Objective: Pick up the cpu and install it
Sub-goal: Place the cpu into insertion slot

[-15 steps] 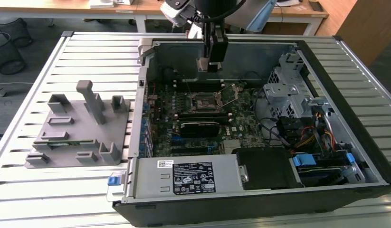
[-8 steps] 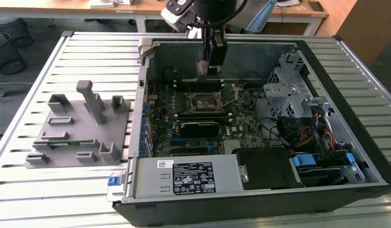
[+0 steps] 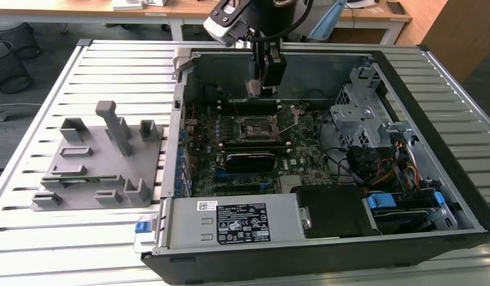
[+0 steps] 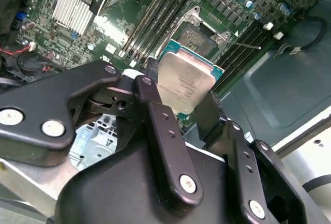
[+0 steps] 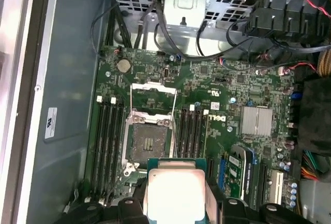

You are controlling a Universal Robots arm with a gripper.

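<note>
While the gripper [image 3: 261, 89] hangs over the far half of the open PC case [image 3: 324, 265], its fingers [image 4: 155, 115] are clamped on the cpu [image 4: 185, 81], one on each of two opposite edges. In both wrist views the metal lid faces the camera, with the green rim showing around it. The chip is in the air, clear of the board, not seated.

CPU socket [image 5: 147, 141] sits below the chip and apart from it, empty, contact field exposed. Its load plate [image 5: 153, 97] is flipped open and the lever [image 3: 295, 114] is raised on the exterior view's right of the socket.

Around the socket on the motherboard [image 5: 222, 92]:
- black RAM slots [image 5: 108, 146] on both sides
- finned silver heatsink [image 5: 256, 120] well apart from the socket

Rest of the case in the exterior view:
- power supply [image 3: 228, 221] at the near edge
- metal drive cage [image 3: 362, 113] and cable bundle [image 3: 387, 170] on the exterior view's right

Case lies on a slatted aluminium table [image 3: 118, 65]. Grey fixture block [image 3: 102, 164] with upright posts stands just beside the case on the exterior view's left, well apart from the gripper.
</note>
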